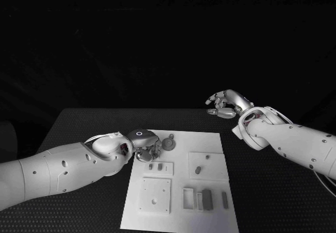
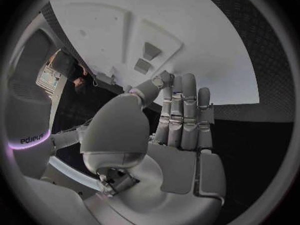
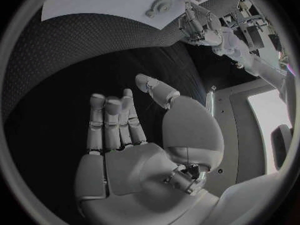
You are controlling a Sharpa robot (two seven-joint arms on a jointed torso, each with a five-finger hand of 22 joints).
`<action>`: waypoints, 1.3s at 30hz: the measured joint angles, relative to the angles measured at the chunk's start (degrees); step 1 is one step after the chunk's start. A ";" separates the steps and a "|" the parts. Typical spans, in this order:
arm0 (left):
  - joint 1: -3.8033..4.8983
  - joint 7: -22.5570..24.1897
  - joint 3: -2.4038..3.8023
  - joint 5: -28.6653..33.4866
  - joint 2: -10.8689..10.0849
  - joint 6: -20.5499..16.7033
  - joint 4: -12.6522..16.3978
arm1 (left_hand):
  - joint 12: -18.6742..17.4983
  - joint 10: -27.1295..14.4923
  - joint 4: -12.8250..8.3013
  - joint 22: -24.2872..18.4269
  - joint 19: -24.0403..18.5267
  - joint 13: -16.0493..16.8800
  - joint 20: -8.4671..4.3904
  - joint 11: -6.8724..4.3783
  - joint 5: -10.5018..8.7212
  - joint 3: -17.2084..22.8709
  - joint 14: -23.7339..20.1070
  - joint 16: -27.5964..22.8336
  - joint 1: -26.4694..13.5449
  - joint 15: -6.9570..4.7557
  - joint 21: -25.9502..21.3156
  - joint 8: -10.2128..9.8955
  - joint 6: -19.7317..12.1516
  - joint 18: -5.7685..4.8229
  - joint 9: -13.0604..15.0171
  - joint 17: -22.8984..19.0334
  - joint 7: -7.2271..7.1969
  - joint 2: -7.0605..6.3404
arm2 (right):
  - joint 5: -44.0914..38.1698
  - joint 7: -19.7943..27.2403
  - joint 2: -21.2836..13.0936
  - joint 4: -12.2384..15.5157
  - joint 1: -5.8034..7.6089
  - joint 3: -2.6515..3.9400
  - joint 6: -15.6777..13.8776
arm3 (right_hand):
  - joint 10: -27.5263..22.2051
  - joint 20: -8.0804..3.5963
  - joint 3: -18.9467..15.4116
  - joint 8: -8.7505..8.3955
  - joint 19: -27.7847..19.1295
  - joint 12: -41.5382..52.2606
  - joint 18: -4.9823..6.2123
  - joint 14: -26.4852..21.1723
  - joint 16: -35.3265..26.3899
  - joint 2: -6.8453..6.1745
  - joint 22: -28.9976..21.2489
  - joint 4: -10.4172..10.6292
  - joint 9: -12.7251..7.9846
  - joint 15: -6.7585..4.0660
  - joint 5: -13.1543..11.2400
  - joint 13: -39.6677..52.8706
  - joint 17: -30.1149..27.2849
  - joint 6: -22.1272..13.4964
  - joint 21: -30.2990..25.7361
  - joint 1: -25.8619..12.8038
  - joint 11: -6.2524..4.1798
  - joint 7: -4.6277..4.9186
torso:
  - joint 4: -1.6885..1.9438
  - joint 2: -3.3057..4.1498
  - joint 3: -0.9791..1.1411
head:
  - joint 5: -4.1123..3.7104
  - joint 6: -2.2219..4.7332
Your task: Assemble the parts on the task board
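Observation:
The white task board (image 1: 210, 141) lies in the middle of the black table. My left hand (image 1: 145, 144) hovers over its far left part, fingers pointing down at the board and holding nothing; in the left wrist view the fingers (image 2: 184, 115) lie straight and side by side. A round grey part (image 1: 169, 143) lies just to the right of this hand. Two small grey parts (image 1: 155, 166) (image 2: 147, 57) stand in a raised block below it. My right hand (image 1: 227, 104) (image 3: 131, 135) floats open above the bare table past the board's far right corner.
On the board there is also a square block with a small grey part (image 1: 198, 170), a large square plate (image 1: 155, 194), and a white frame (image 1: 189, 198) with grey bars (image 1: 207, 199) near the front edge. Black table (image 1: 280, 204) surrounds the board on both sides.

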 measured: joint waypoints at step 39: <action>-0.21 -0.08 0.04 0.53 1.22 0.97 -0.84 | 0.02 0.02 -0.11 0.04 0.21 0.07 -0.21 -0.01 -0.22 0.10 0.20 -0.44 0.22 0.23 0.00 -0.18 0.10 0.00 -0.03 0.27 0.11 -0.08 | -0.13 0.06 0.34 0.15 -0.04 0.00 0.37 | 0.00 0.00 0.00 0.00 0.00 0.00 -0.21 0.00 0.00 0.46 0.00 0.00 0.00 0.01 -0.22 -0.05 -0.04 0.15 0.00 -0.01 0.00 -0.04 | 0.00 0.02 -0.03 | -0.27 0.03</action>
